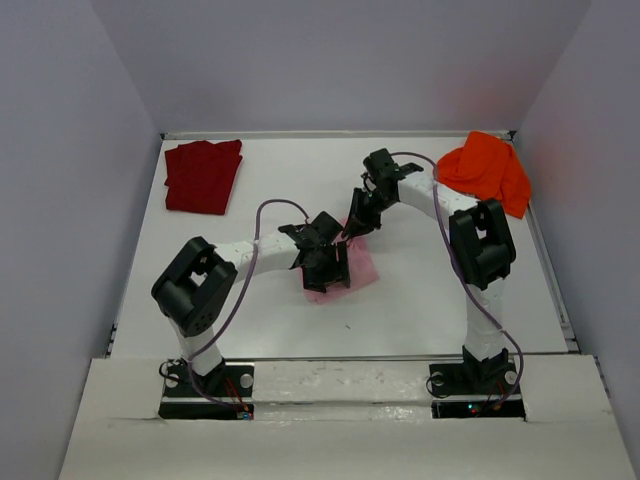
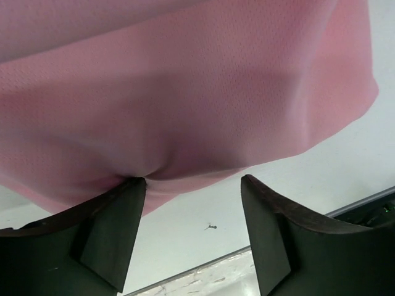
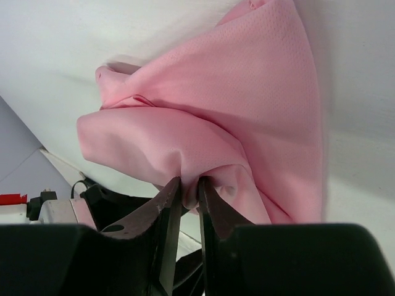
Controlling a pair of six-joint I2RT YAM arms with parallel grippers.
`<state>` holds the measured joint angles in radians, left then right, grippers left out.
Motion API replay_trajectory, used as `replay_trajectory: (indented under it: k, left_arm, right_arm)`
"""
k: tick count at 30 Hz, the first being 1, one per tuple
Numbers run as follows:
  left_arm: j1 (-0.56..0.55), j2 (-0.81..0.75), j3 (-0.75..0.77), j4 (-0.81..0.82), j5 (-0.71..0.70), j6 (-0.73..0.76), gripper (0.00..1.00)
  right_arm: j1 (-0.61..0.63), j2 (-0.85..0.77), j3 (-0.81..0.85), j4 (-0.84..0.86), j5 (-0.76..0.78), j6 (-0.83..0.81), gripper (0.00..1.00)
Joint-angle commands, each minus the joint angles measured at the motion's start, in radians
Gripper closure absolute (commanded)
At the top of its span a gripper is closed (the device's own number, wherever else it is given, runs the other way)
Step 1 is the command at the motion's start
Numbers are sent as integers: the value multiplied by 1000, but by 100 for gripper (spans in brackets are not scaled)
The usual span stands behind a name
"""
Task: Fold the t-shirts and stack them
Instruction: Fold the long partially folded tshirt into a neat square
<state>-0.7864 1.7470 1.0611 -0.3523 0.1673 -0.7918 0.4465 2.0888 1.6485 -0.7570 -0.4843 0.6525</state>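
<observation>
Now, over at the far left corner of the tabletop (image 1: 420, 300), the dark red t-shirt (image 1: 203, 176) lies folded flat, well apart from both arms. On to the middle: the pink t-shirt (image 1: 362, 268) sits bunched on the white surface. The left gripper (image 2: 192, 185) hangs right over it, jaws apart, one finger (image 2: 117, 216) touching the cloth's lower fold, nothing pinched. From above, its black body covers much of the pink. Just beyond it, the right gripper (image 3: 188, 185) has its jaws clamped tight on a gathered ridge of that same pink cloth, which fans out from the pinch. Far right corner: the orange t-shirt (image 1: 487, 172), crumpled and unfolded, with the right arm just beside it.
</observation>
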Motion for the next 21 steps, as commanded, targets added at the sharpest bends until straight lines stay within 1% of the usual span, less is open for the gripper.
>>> replay_trajectory:
  k: [1, 3, 4, 9, 11, 12, 13, 14, 15, 16, 17, 21]
  left_arm:
    - [3, 51, -38, -34, -57, 49, 21]
    - [1, 49, -53, -24, -49, 49, 22]
    - [1, 48, -58, -19, -49, 49, 22]
    - [1, 40, -73, -16, -42, 52, 23]
    - [1, 43, -79, -10, -38, 54, 29]
    - [3, 43, -84, -4, -28, 52, 33]
    - [1, 43, -92, 6, -23, 52, 44]
    - [3, 45, -93, 7, -17, 51, 48]
    - [1, 48, -93, 7, -17, 48, 48]
    - [1, 46, -93, 12, -14, 46, 54]
    - [1, 45, -96, 13, -9, 46, 55]
    - [1, 32, -110, 13, -11, 39, 55]
  right_arm:
    - [6, -9, 60, -16, -1, 9, 75]
    - [6, 19, 94, -27, 6, 9, 74]
    - [6, 42, 109, -33, 10, 10, 70]
    - [-14, 100, 209, -45, 32, 7, 68]
    - [-14, 115, 258, -59, 23, 10, 68]
    - [-23, 131, 272, -64, 24, 10, 68]
    - [-23, 137, 292, -70, 24, 9, 68]
    - [-23, 143, 298, -70, 24, 9, 68]
    - [-23, 152, 303, -73, 27, 7, 68]
    - [-23, 157, 310, -71, 30, 9, 68]
    - [-23, 160, 313, -71, 35, 9, 68]
    - [-41, 178, 321, -79, 52, 15, 69]
